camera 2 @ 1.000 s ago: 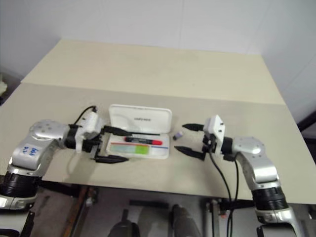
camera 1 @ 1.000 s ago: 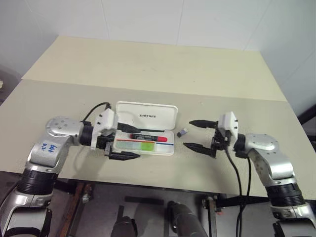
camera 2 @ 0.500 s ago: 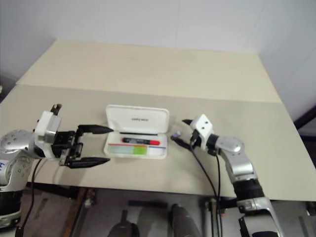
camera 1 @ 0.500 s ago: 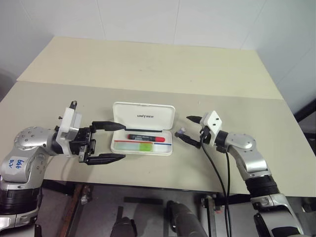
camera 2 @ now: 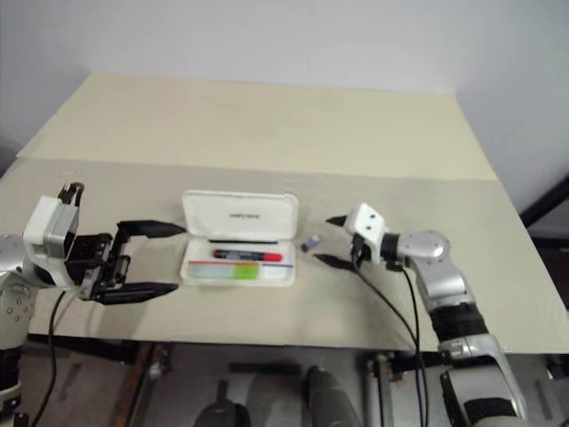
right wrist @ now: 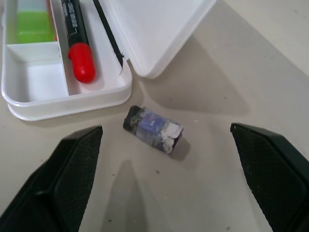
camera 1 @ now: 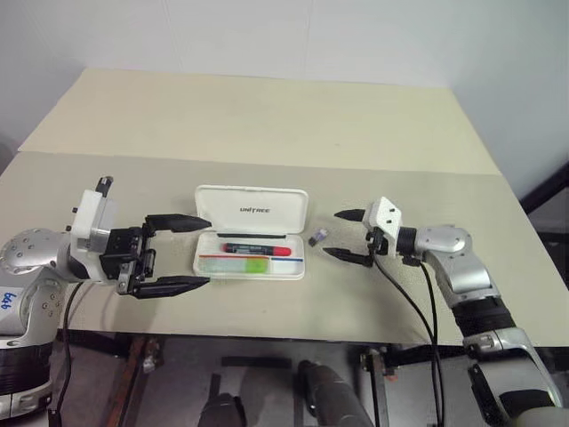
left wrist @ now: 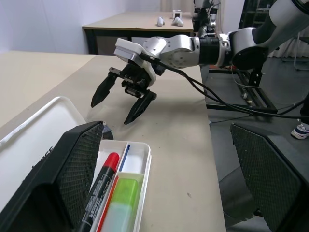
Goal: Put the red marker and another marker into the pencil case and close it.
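**White case lies open, both markers inside**

Beige desk (camera 1: 267, 116) carries the pencil case (camera 1: 252, 233), which you see open near the front edge, lid tipped back. Inside the tray lie the red marker (camera 1: 258, 248) and, just in front of it, the pale green marker (camera 1: 236, 264). A small grey-blue piece (camera 1: 316, 237) sits just beside the case's right end. Your left tool (camera 1: 178, 251) hovers left of the case, fingers wide apart. Your right tool (camera 1: 342, 234) hangs near the small piece, fingers apart, gripping nothing.

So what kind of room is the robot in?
Probably a workshop or robot lab. Plain beige tables stand against bare white walls, the pencil case sits open as a test, and the left wrist view shows metal frames behind.
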